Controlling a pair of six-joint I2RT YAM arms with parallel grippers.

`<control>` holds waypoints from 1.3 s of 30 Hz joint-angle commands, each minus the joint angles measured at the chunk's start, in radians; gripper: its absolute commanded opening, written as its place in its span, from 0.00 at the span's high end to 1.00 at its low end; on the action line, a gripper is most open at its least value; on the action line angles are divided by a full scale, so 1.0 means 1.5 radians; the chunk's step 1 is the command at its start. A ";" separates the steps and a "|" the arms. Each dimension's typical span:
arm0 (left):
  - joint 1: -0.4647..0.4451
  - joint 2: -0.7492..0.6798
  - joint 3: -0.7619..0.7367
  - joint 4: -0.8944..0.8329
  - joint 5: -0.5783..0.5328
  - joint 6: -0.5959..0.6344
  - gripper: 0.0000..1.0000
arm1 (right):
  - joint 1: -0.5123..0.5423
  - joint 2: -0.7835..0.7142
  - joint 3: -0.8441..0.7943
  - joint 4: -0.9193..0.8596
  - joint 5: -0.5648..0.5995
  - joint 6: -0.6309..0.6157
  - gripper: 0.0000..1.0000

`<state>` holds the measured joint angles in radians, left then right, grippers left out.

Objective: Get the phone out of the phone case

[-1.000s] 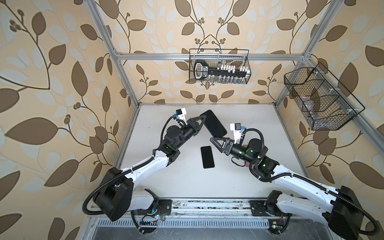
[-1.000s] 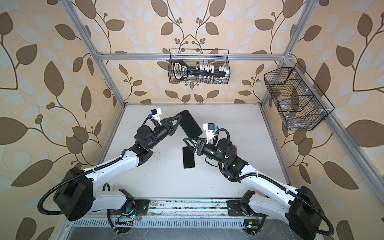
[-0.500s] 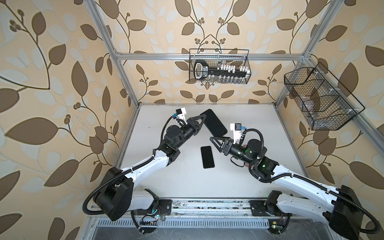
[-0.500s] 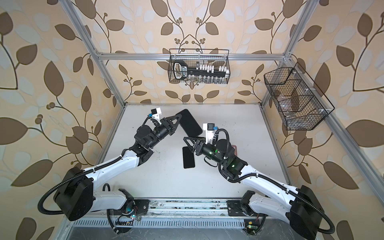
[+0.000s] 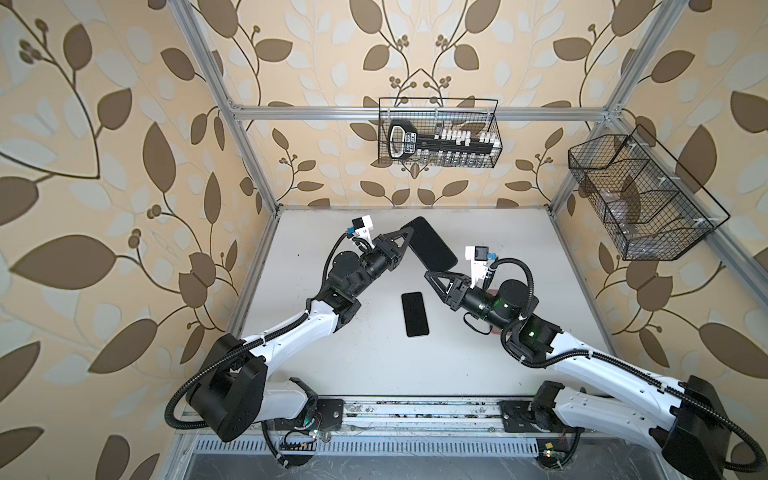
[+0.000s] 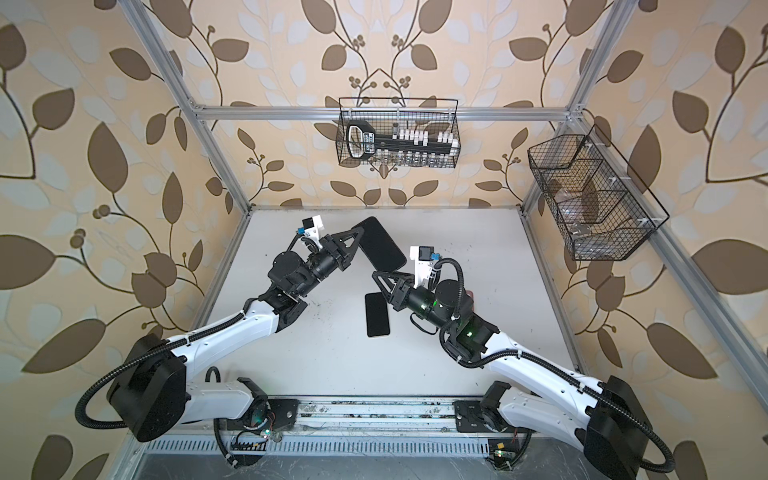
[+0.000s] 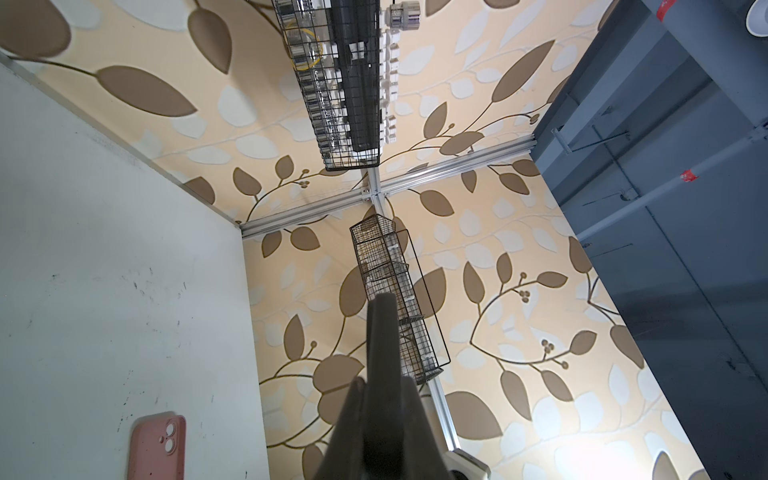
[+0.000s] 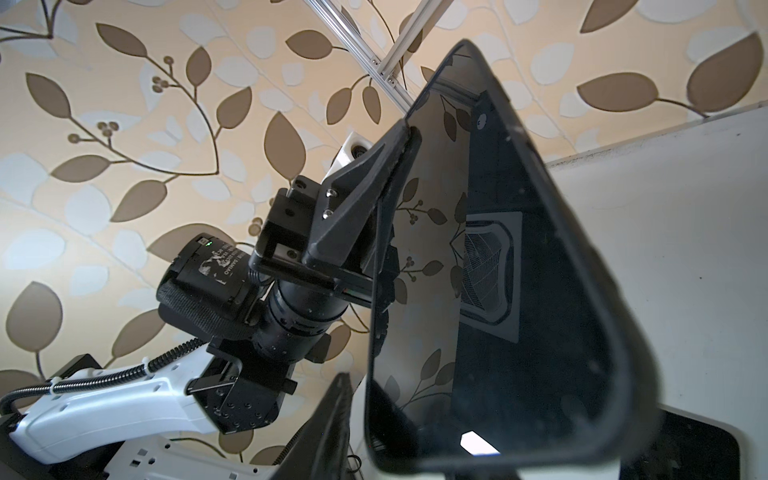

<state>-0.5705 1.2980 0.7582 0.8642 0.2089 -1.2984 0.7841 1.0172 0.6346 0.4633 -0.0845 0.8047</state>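
**Phone held aloft in left gripper; right gripper at its lower end**

We see the left gripper [image 5: 409, 232] clamped on one long edge of the phone [image 5: 432, 246], near its far corner. It holds the phone clear of the table [image 5: 374, 374], with the glossy face tilted upward. In the right wrist view its fingers [image 8: 365, 187] pinch that edge. A thick dark rim runs round the reflective face, and we cannot tell whether that rim is a case.

The right gripper [image 5: 429, 275] sits just beside the phone's lower end, tip aimed at it. Its own wrist view shows one finger [image 8: 332, 424], with the phone filling the frame where the other would be. We therefore cannot tell whether the jaws touch the phone.

A black slab [image 5: 415, 314] lies flat on the table between the two arms, nearer the robot's base than the held phone. A pink phone case [image 7: 157, 446] lies flat on the table in the left wrist view, camera cut-outs up and apart from the left gripper.
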 commanded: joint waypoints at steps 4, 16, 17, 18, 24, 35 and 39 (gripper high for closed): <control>-0.007 0.005 0.011 0.046 0.017 -0.008 1.00 | 0.005 -0.031 0.026 0.011 0.032 -0.043 0.66; -0.010 0.018 0.021 0.044 0.015 -0.038 1.00 | 0.026 -0.058 0.050 -0.072 0.081 -0.123 0.70; -0.010 0.017 0.020 0.042 0.013 -0.040 1.00 | 0.029 -0.058 0.054 -0.079 0.085 -0.133 0.70; -0.010 0.016 0.020 0.041 0.013 -0.042 1.00 | 0.031 -0.058 0.056 -0.084 0.089 -0.140 0.70; -0.011 0.006 0.023 0.006 0.005 -0.060 1.00 | 0.049 -0.059 0.063 -0.100 0.115 -0.181 0.71; -0.011 -0.022 0.026 -0.047 -0.004 -0.085 1.00 | 0.094 -0.051 0.082 -0.134 0.183 -0.253 0.73; -0.011 -0.027 0.027 -0.044 -0.001 -0.097 1.00 | 0.097 -0.051 0.081 -0.137 0.193 -0.260 0.74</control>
<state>-0.5774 1.2869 0.7582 0.7826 0.2081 -1.4498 0.9215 0.9558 0.7074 0.2108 0.1761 0.4583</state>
